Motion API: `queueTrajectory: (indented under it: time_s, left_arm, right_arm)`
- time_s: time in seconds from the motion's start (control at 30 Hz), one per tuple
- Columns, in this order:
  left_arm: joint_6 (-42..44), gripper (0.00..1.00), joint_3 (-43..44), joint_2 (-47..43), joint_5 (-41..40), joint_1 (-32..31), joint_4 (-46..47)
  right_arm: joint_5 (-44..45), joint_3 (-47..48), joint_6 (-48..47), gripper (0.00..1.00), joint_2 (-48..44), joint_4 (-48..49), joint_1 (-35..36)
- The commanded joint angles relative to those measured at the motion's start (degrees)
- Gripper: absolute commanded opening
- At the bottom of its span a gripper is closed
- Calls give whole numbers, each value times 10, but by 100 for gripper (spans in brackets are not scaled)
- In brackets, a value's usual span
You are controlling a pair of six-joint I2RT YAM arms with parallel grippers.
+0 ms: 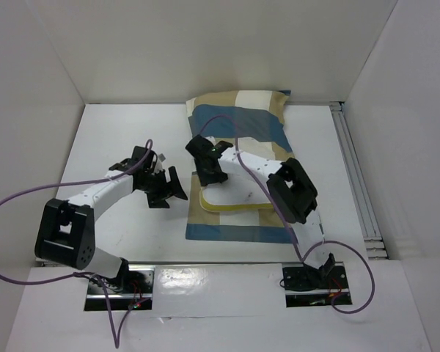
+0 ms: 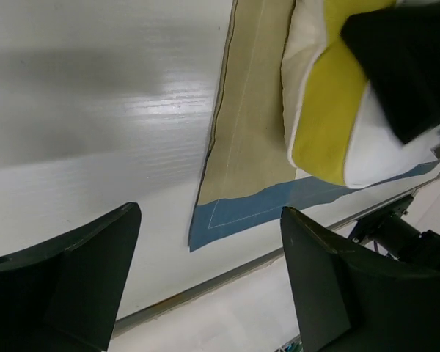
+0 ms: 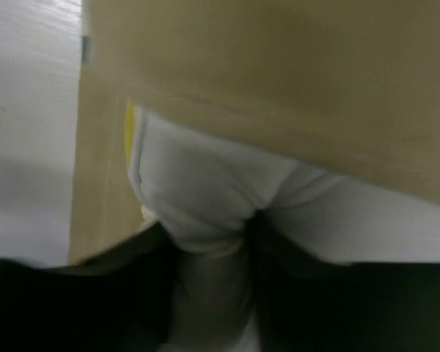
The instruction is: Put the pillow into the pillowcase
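The right gripper [image 1: 208,166] straddles a fold of the white pillow [image 3: 205,191], though blur hides whether it pinches. The pillow lies partly inside the pillowcase [image 1: 242,110], its yellow-edged near end showing under the right arm [image 1: 293,192]. The left gripper [image 2: 210,216] hangs wide open over the table [image 1: 125,132] beside them.

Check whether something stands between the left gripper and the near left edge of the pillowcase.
Nothing visible does. The left gripper is open beside the pillowcase, with only table surface between it and the cloth edge. The pillow shows its yellow end farther in, partly under the right arm.
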Motion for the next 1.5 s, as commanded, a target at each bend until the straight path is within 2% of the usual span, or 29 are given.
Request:
queueTrajectory:
  time_s: [0.0, 0.03, 0.07, 0.13, 0.23, 0.33, 0.57, 0.7, 0.87, 0.97, 1.0, 1.1, 1.2, 1.37, 1.47]
  left_arm:
    - [25, 90, -5, -39, 23, 21, 46]
    - [43, 92, -5, -39, 41, 21, 47]
    - [43, 92, -5, -32, 41, 21, 47]
    - [49, 92, -12, -32, 41, 12, 54]
    - [49, 95, -28, -39, 58, -12, 89]
    - [34, 97, -28, -34, 71, -42, 127]
    - [11, 98, -22, -18, 74, -68, 184]
    - [16, 98, -15, 20, 29, -83, 208]
    - [11, 91, -15, 38, -9, -83, 221]
    - [16, 90, -15, -15, -68, -94, 193]
    - [23, 92, -15, -48, -120, -99, 177]
    - [36, 100, -17, -93, -197, -112, 154]
    - [36, 100, -14, -73, -197, -112, 170]
    - [30, 100, 10, 19, -143, -112, 223]
    - [24, 100, 10, 34, -129, -112, 244]
  right_arm:
    - [-45, -18, -3, 33, -14, 26, -18]
    - [-60, -32, -18, 7, -35, 52, -23]
    - [-79, -47, -27, 0, -57, 67, -23]
    - [-138, -95, -48, 0, -135, 109, -43]
    - [-195, -119, -63, 0, -219, 117, -71]
    - [-246, -124, -69, 0, -260, 109, -88]
    - [-290, -101, -69, 0, -277, 85, -88]
    - [-295, -101, -69, 0, -277, 85, -88]
    - [-295, -101, -69, 0, -277, 79, -88]
    - [-289, -101, -69, 0, -277, 73, -93]
    - [-289, -101, -69, 0, -277, 73, -93]
    - [-289, -96, -74, 0, -283, 68, -99]
    - [-289, -96, -79, 0, -283, 63, -99]
    - [-301, -96, -79, 0, -283, 57, -105]
    - [-308, -102, -79, 0, -283, 64, -105]
